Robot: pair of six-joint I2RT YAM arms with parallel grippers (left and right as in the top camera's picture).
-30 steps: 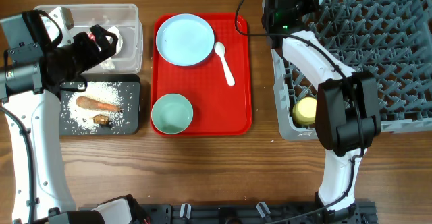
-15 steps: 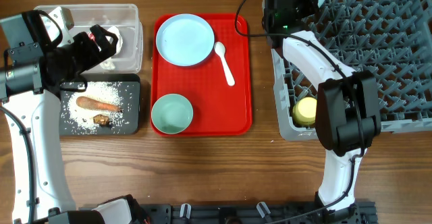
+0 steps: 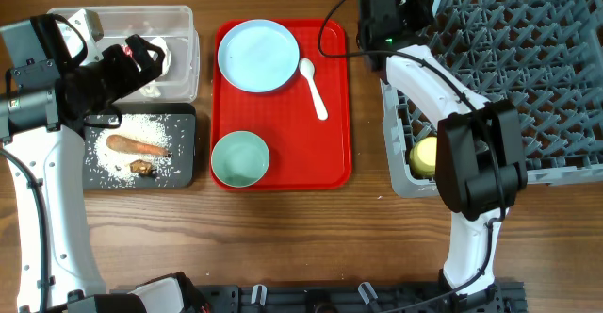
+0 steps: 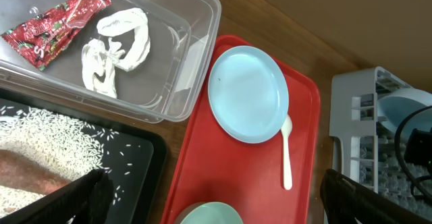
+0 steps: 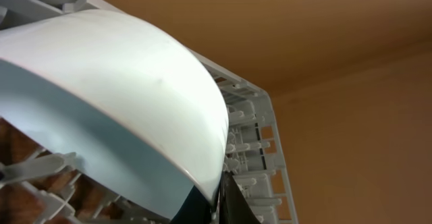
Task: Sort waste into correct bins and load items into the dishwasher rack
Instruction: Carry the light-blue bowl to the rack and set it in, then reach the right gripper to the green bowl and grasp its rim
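Observation:
My right gripper is shut on the rim of the pale blue bowl, which it holds tilted over the far left corner of the grey dishwasher rack. A yellow cup sits in the rack's near left corner. My left gripper hangs open and empty above the clear tub and the black tray. The tub holds a red strip and a paper wad. On the black tray lie rice, a carrot stick and a brown lump.
The red serving tray sits between the bins and the rack. It carries the pale blue plate, the white spoon and the mint-green bowl. Bare wooden table runs along the front.
My right gripper has shifted a little to the left with the pale blue bowl in it. The left arm has not moved.

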